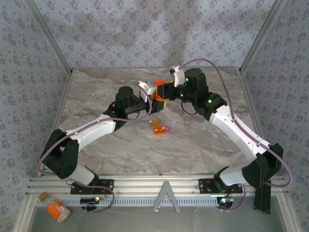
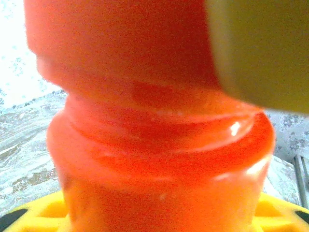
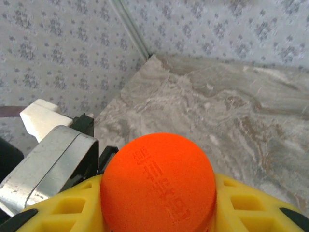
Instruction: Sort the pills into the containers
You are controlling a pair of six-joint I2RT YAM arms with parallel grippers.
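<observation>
Left wrist: the pill bottle (image 2: 159, 159) is pinched at its body by the left gripper (image 2: 159, 220); it is best kept steady and upright.
Right wrist: the cap (image 3: 158, 186) is clamped by the right gripper (image 3: 159, 217); a square twist is advised.
Top view: both arms are bent inward and met above the desk (image 1: 207, 145); the orange box (image 1: 161, 129) lies apart, nearer the bases.

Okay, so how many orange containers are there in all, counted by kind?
Capped orange pill bottle: 1
Small orange box with pink end: 1
White-labelled orange bottle: 1
Total: 3
</observation>
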